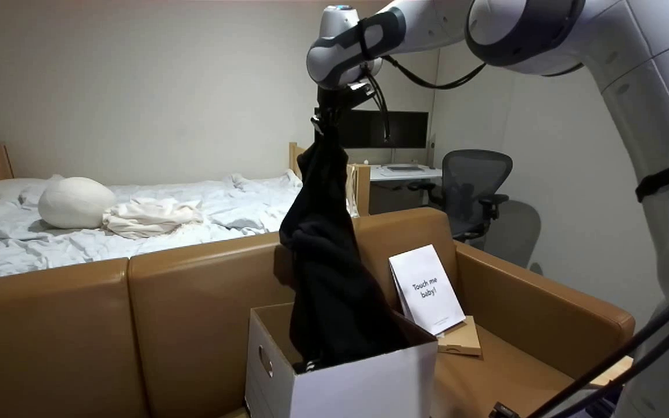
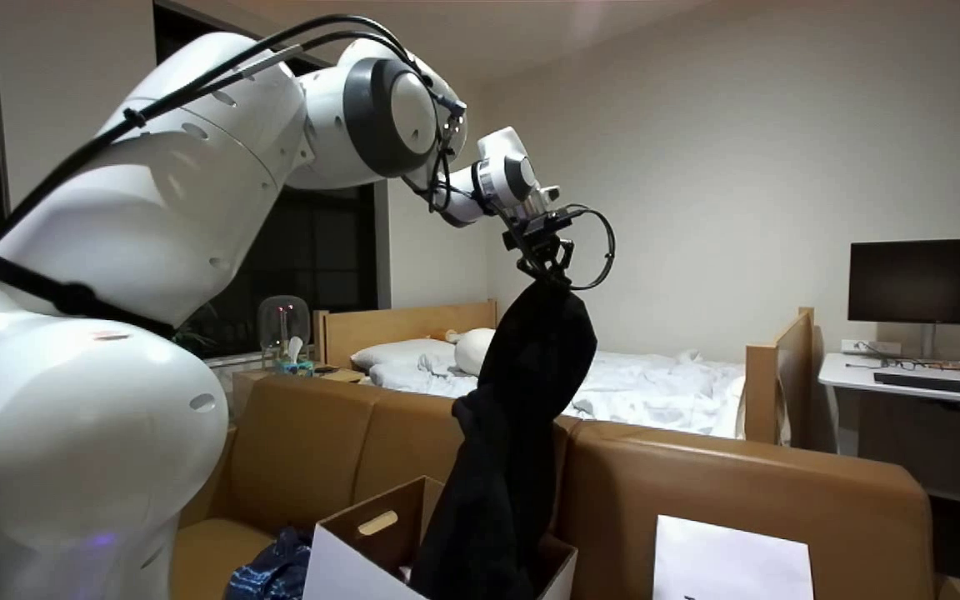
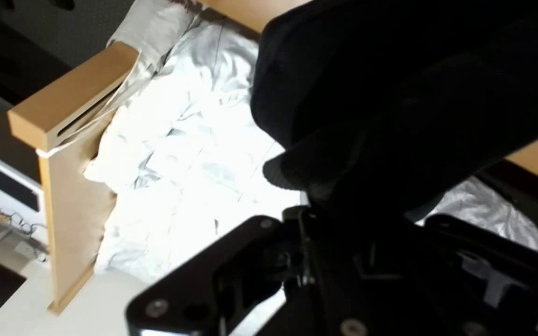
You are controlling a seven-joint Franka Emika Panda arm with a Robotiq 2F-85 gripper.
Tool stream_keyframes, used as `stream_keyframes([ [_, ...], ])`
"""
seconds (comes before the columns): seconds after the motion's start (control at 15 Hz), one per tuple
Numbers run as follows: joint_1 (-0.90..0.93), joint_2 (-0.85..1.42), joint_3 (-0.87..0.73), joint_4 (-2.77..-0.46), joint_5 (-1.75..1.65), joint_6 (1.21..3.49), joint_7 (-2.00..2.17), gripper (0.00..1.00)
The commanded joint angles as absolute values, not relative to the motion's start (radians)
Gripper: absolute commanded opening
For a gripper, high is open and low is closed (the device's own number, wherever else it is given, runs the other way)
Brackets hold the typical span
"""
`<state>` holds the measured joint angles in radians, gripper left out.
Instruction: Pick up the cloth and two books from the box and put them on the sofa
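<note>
Cloth (image 1: pixel 337 278): clamped at its top between the jaws, hanging into the box (image 1: pixel 363 386) before the back of the sofa (image 1: pixel 207 278).

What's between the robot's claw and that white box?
The black cloth: it hangs from the gripper down into the box, spanning the whole gap. Both exterior views show this.
</note>
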<state>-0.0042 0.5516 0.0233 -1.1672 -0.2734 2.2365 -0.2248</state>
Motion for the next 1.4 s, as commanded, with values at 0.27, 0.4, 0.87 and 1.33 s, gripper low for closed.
stream_keyframes([
  [0.27, 0.019, 0.718, -0.104, -0.703, -0.394, 2.218, -0.288, 0.04],
  [0.4, 0.008, 0.760, -0.125, -0.599, -0.432, 2.200, -0.323, 0.04],
  [0.87, -0.003, 0.816, -0.283, -0.437, -0.524, 2.249, -0.289, 0.04],
  [1.33, -0.009, 0.836, -0.365, -0.386, -0.519, 2.222, -0.266, 0.15],
])
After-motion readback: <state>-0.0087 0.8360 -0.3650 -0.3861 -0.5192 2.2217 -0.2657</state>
